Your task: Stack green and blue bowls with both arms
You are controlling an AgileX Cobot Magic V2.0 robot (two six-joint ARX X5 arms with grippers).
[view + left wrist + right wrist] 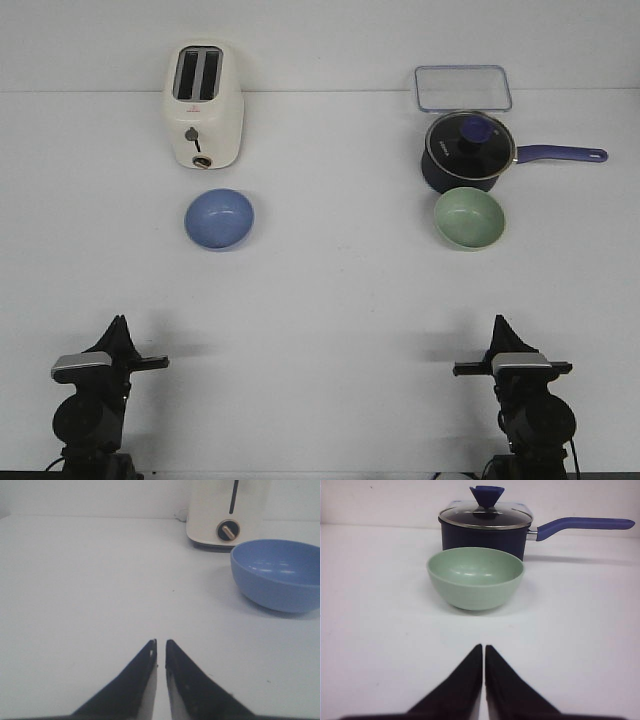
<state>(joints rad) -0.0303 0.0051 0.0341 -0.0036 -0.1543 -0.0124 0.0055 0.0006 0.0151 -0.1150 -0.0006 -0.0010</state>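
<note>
The blue bowl [219, 219] sits upright and empty on the white table, left of centre, just in front of the toaster. It also shows in the left wrist view [277, 574]. The green bowl [469, 217] sits upright and empty on the right, right in front of the saucepan, and shows in the right wrist view [475, 577]. My left gripper [119, 322] [160, 643] is shut and empty near the front edge, well short of the blue bowl. My right gripper [498, 322] [483, 647] is shut and empty, well short of the green bowl.
A cream toaster [203, 105] stands behind the blue bowl. A dark navy lidded saucepan [468, 151] with a handle pointing right stands behind the green bowl. A clear lidded container [462, 88] lies at the back right.
</note>
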